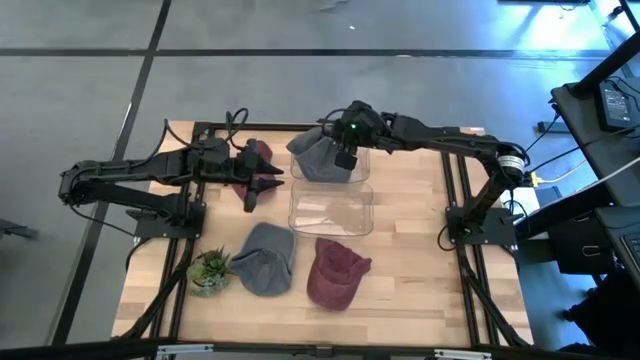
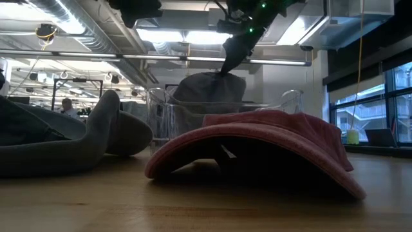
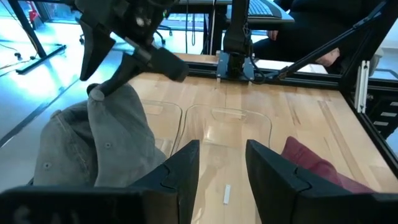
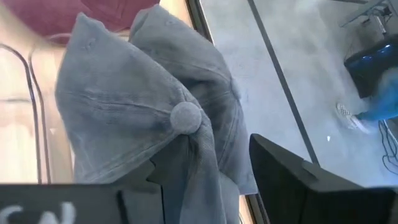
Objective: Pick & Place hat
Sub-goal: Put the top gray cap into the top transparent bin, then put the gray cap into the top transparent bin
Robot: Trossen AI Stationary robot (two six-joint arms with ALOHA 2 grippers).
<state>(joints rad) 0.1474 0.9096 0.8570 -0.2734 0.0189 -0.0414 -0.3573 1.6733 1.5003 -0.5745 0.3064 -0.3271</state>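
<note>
Table (image 1: pixel 420 300): wooden surface carrying two clear bins (image 1: pixel 331 208). Grey hat (image 1: pixel 320 155): in the far bin, released by my right gripper (image 1: pixel 345 152). Left gripper (image 1: pixel 262 185): beside the bins, fingers apart, holding nothing. Second grey hat (image 1: pixel 266 258) and red hat (image 1: pixel 335 272): resting on the near table.

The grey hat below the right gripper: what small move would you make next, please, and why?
Probably move the right gripper away. It has released the grey hat, whose body already sags into the far clear bin. The left gripper waits open beside it.
</note>
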